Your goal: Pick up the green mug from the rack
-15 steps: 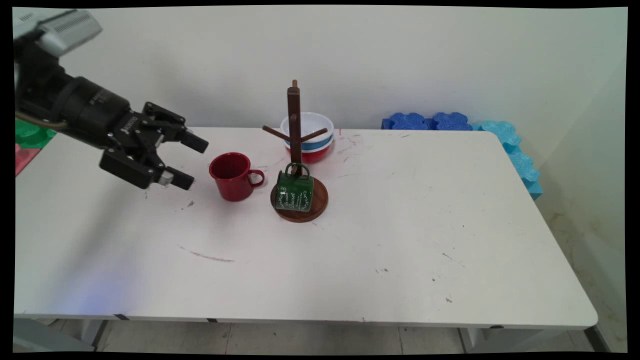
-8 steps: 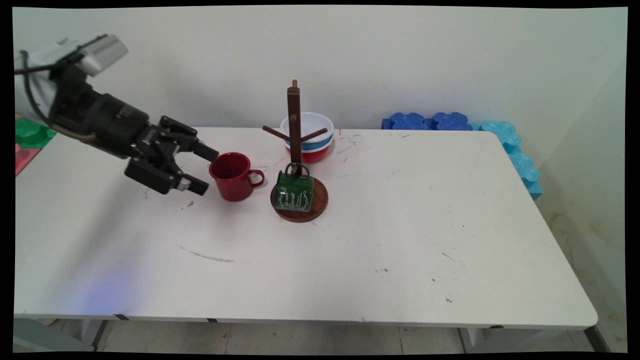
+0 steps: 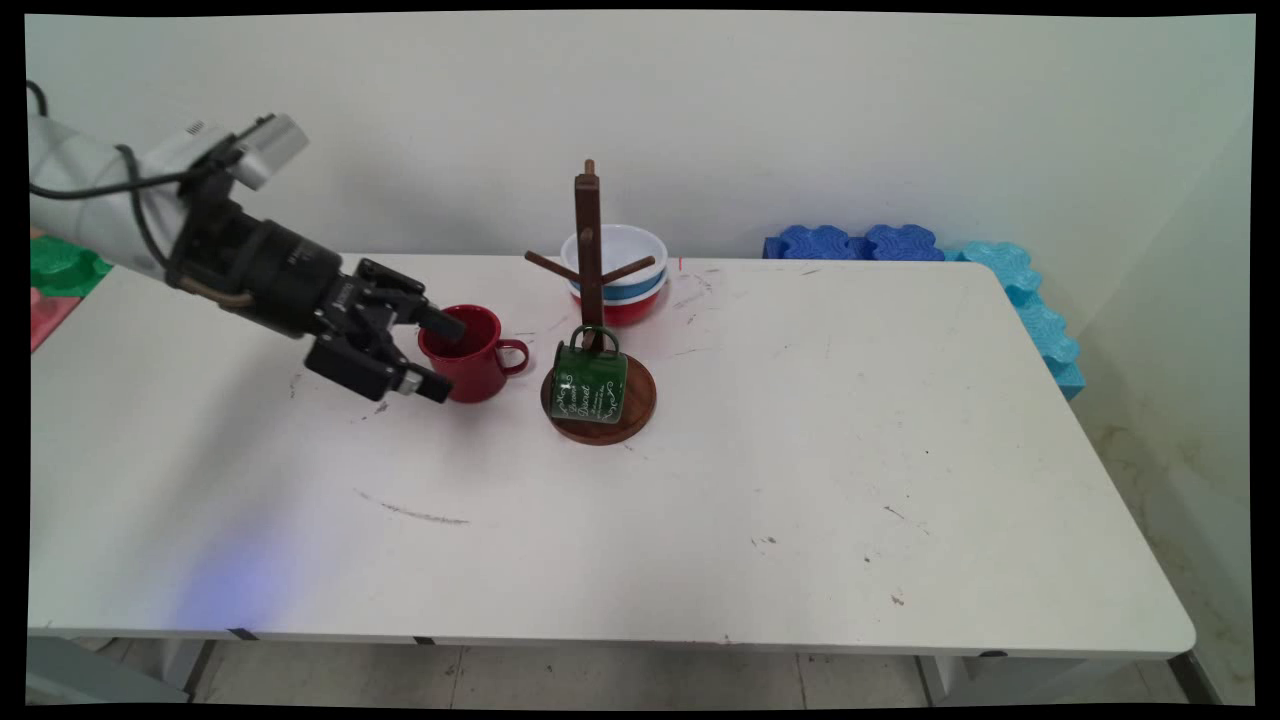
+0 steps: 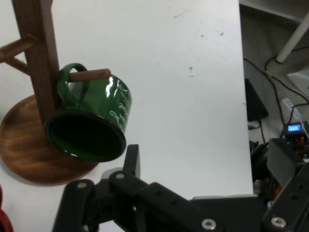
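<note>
A red mug stands upright on the white table, its handle pointing right. My gripper is open and passes in front of it from the left. The upper finger hides part of the mug's rim, and the lower finger passes in front of its near-left wall. Just right of the mug, a green mug hangs by its handle on a low peg of a wooden mug tree. In the hand view the green mug and the tree's round base fill the left side, beyond one finger.
Stacked bowls, white over blue over red, stand behind the mug tree. Blue foam blocks line the table's far right corner and right edge. Green and pink items lie at the far left. Cables and gear sit on the floor past the table edge.
The gripper has travelled right and slightly down, from well left of the red mug to in front of it. The mugs and the tree have not moved.
</note>
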`<state>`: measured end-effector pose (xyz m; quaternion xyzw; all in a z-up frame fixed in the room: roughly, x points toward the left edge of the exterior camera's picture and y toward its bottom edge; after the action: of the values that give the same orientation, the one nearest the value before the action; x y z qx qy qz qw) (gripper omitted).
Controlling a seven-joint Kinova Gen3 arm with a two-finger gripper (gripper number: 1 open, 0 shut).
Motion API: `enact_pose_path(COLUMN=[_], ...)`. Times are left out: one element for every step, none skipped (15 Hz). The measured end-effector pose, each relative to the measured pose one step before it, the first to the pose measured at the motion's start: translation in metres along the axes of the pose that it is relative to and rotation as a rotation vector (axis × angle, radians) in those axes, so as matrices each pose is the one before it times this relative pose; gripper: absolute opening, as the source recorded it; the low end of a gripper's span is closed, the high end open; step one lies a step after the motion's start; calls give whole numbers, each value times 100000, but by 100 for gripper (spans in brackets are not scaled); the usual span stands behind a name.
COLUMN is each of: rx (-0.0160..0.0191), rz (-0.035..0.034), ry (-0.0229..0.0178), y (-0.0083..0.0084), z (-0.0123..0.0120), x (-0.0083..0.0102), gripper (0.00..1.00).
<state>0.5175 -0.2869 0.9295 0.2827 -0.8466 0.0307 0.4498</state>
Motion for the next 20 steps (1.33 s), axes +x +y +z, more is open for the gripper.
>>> enact_pose_path(rx=[105, 94, 33, 125, 85, 42, 74, 73, 85, 91, 83, 120, 104, 61, 83, 75, 62, 50, 37, 51], rz=[-671, -610, -482, -758, -797, -511, -867, -828, -655, -689, -610, -525, -549, -328, -488, -305, -357, -291, -257, -443], ry=[118, 115, 88, 92, 92, 66, 95, 85, 96, 94, 124, 91, 72, 33, 49, 28, 30, 30, 21, 54], y=[-229, -175, -128, -190, -178, -117, -199, -208, -185, -214, -227, -200, -239, -139, -199, -144, -171, -143, -131, -224], z=[514, 436, 349, 526, 530, 352, 582, 578, 478, 533, 521, 435, 496, 281, 397, 263, 322, 262, 242, 413], x=[-174, -128, -98, -145, -151, -98, -166, -166, -145, -150, -134, -117, -129, -79, -119, -78, -87, -78, -71, -135], gripper=[100, 100, 100, 100, 100, 100, 100, 100, 100, 100, 100, 100, 100, 100, 100, 100, 100, 100, 100, 100])
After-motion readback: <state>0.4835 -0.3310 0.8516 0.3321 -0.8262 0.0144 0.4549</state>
